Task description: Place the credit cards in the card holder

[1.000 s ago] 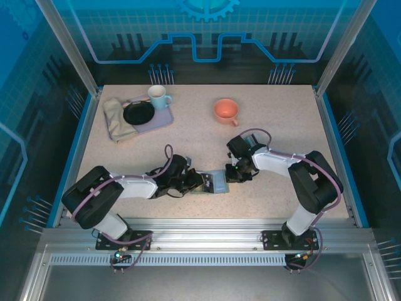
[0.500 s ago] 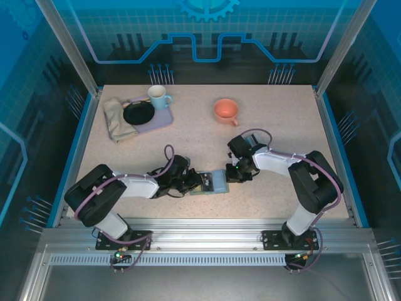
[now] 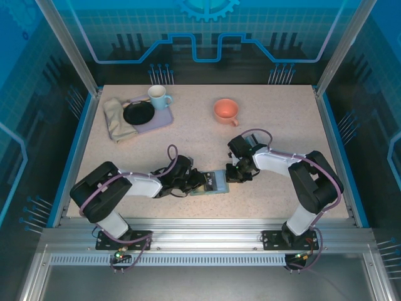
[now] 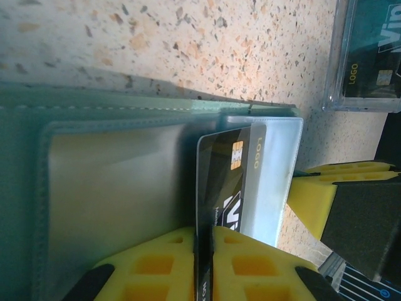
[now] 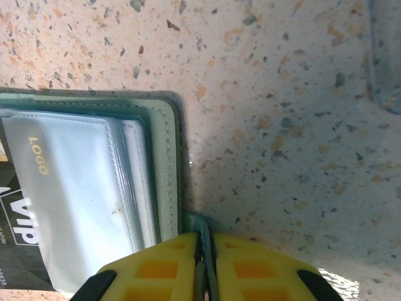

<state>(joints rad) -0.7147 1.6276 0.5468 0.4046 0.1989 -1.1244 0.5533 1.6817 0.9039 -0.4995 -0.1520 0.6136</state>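
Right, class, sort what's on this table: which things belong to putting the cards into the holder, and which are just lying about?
Job in hand: card holder; dark card pinched in the left end effector; right end effector gripping the holder's edge; clear box of cards.
Lying about: mug; orange cup; black plate; tray; cloth.

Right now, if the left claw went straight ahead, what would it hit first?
Probably the card holder: the left claw, shut on a dark card, points into its clear sleeves. Depth is unclear.
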